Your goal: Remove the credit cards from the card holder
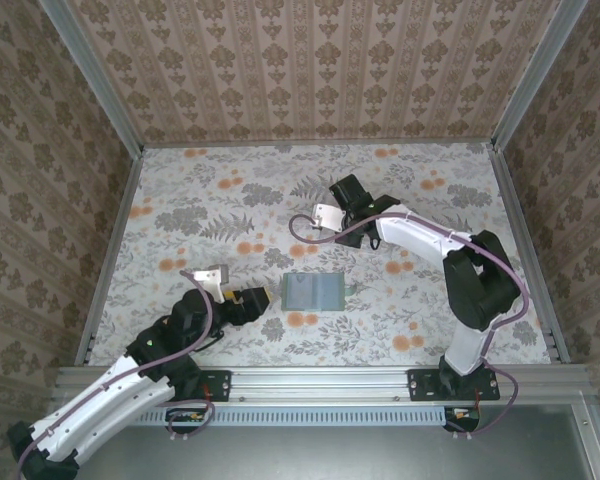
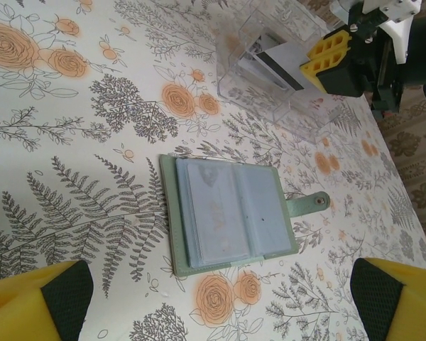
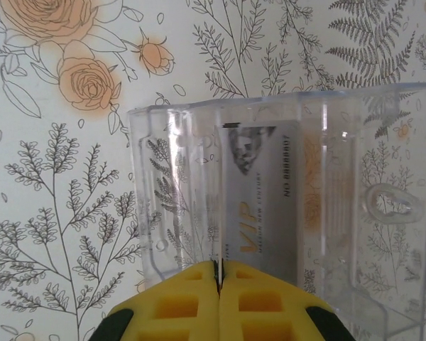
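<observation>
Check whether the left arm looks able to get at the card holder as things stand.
Probably yes. The left gripper hangs open just short of the card holder, which lies open and flat, with nothing between them. The right gripper is away at the clear tray, shut on a credit card.

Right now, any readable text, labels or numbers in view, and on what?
"VIP": gold letters, turned sideways, on the card in the clear tray.
"NO 8888...": same card, along its right edge; the last digits are unsure.
Small gold line beside "VIP": too small to read.
Card holder: faint marks under its sleeves, too blurred to read.
</observation>
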Available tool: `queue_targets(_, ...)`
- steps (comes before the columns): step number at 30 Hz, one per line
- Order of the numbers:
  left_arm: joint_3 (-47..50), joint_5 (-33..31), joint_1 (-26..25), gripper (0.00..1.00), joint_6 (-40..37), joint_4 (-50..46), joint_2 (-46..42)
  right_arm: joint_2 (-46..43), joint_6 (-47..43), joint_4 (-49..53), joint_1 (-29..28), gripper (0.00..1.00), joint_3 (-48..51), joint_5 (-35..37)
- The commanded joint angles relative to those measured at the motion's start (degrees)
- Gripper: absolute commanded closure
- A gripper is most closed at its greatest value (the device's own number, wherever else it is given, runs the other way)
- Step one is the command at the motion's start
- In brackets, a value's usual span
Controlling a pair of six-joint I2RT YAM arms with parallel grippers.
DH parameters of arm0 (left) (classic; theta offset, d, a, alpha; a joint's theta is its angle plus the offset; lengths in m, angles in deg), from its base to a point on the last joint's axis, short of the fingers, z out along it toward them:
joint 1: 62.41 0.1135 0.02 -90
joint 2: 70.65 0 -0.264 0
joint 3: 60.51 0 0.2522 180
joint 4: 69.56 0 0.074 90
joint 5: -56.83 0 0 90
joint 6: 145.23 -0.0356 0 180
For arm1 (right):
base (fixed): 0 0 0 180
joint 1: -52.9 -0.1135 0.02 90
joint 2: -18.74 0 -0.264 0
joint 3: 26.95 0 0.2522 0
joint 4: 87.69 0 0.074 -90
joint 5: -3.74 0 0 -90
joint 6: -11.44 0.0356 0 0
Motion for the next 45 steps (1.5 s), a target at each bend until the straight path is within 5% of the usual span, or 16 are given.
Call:
queue_targets(1, 0.8, -0.7, 0.6, 0.03, 0.4, -0.5, 0.3, 1.3, -1.2, -1.1, 0.6, 1.0, -2.1, 1.7)
queue_targets(15, 1.3, 1.6, 1.8, 0.03, 0.3, 3.1, 3.2, -3.2, -1.7, 1.1, 0.5, 1.0, -1.8, 0.8)
queue_targets(45, 1.5, 3.3, 3.9, 0.03, 0.0, 1.8, 3.3, 5.3, -0.4, 1.0, 2.2, 1.0, -6.3, 3.0)
